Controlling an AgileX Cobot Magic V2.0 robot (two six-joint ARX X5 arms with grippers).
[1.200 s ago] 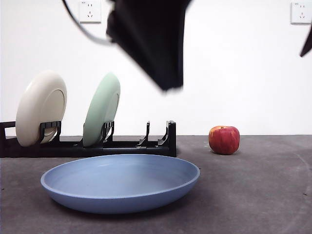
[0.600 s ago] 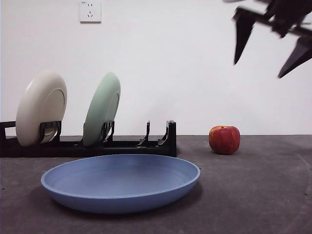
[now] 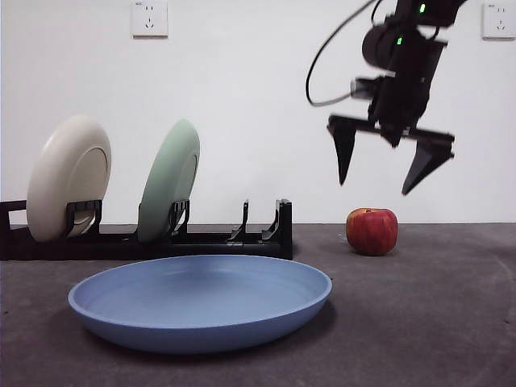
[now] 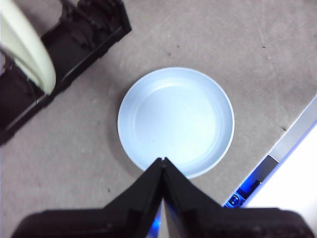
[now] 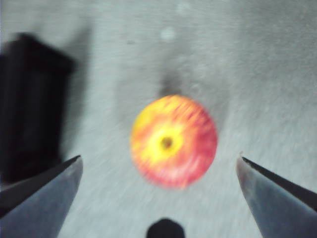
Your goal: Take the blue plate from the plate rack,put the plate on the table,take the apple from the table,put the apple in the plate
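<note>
Your blue plate lies flat on the table, in front of the plate rack, so the first half of the job looks done. The step in hand is the pickup of the apple.

Your right gripper hangs above the apple with its jaws spread wide and nothing between them. In the right wrist view the apple sits between the two fingertips, clear of both, stem dimple facing up; that picture is blurred. The apple stands on the table beside the rack's end, well apart from the plate.

Your left gripper is high over the plate, its jaws pressed together and empty; it is waiting.

The next move, as I judge it, calls for a straight descent until the fingertips flank the apple's widest part, then a close. Keep the apple centred between the fingers, since a round fruit could roll from an off-centre squeeze.
</note>
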